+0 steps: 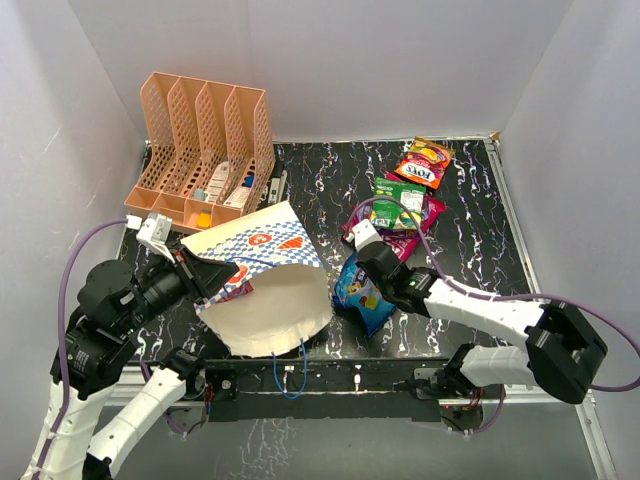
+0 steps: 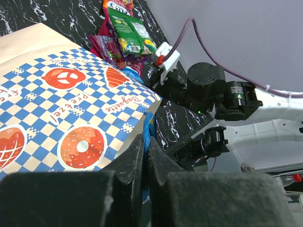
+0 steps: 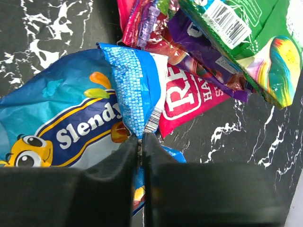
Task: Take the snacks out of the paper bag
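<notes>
Snacks (image 1: 415, 205) are lying in a loose heap on the far right of the black marbled tabletop (image 1: 480, 250) in the overhead view, with an orange-red pouch (image 1: 425, 162) farthest back and a green pouch (image 1: 398, 190) overlapping a magenta pouch (image 1: 428, 212). Left of them, the paper bag (image 1: 265, 290) is lying on its side near the front edge, showing its cream inner wall. A peach file rack (image 1: 205, 140) is standing behind it. The left end effector (image 1: 203, 272) is reaching into the bag's left edge, and the right end effector (image 1: 352, 268) is sitting over a blue pouch (image 1: 365, 295) just beside the bag. From the left wrist, the fingers are pressing together on the bag's blue cord handle, with pretzel, baguette and doughnut prints spreading away and the heap lying beyond. From the right wrist, the fingers are pinching the blue pouch's crimped seam, with the pouch reading "Slendy". The magenta and green pouches are crowding just past it. Whether the blue pouch is touching the tabletop, I cannot tell.
</notes>
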Available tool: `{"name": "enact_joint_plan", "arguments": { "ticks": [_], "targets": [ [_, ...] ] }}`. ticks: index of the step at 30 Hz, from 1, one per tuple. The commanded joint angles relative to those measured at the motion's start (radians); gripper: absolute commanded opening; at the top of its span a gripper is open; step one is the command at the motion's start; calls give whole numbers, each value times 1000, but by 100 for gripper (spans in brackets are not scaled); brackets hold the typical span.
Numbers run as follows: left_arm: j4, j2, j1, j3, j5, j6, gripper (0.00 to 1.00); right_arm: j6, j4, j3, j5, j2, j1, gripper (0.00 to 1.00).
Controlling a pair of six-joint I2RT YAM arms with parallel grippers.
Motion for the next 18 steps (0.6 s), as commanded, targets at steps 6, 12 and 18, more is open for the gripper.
{"name": "enact_joint_plan", "arguments": {
  "ticks": [6,12,18],
  "targets": [
    [8,17,-1,15,12,13,0,-78,54,92,21,-41,-2,64],
    [17,7,-1,4,10,5,0,-15,71,98,-224,-214,-2,74],
    [44,9,-1,-17,19,-6,0,12,239,0,-766,-330,-1,77]
  ]
}}
